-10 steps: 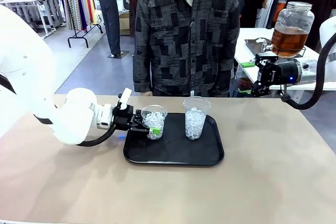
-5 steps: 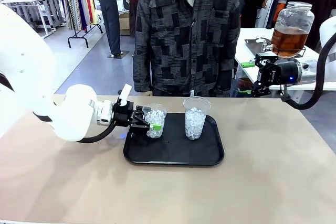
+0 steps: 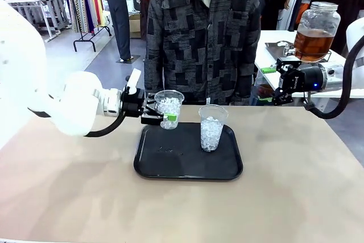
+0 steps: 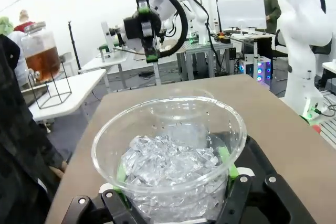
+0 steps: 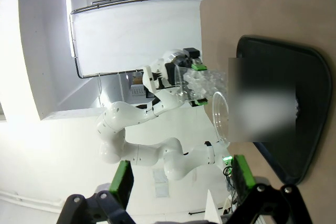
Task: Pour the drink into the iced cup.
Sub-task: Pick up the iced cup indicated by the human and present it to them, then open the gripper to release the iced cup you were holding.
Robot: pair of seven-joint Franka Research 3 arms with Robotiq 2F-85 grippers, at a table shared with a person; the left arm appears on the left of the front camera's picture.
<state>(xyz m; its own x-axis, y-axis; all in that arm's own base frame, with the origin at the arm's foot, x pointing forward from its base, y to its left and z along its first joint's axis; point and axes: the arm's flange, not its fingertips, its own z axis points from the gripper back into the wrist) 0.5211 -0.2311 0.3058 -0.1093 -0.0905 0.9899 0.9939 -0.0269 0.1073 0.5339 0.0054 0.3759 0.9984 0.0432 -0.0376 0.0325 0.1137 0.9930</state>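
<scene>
Left pincer (image 3: 163,116): pinching a clear plastic iced cup (image 3: 169,105) by its lower wall, green pads (image 4: 227,160) on either side. The cup is upright, roughly half full of ice, and raised over the far left corner of the black tray (image 3: 187,168).

Second iced cup (image 3: 212,128): upright on the tray, right of centre.

Right pincer (image 5: 181,178): spread, holding nothing, high off the counter (image 3: 296,186) at its right side.

Drink (image 3: 310,44): amber, in the lidded glass dispenser jar (image 3: 318,15) on a white side table (image 3: 267,41) behind the right pincer, well apart from both cups.

Person (image 3: 199,32): standing at the far edge.
</scene>
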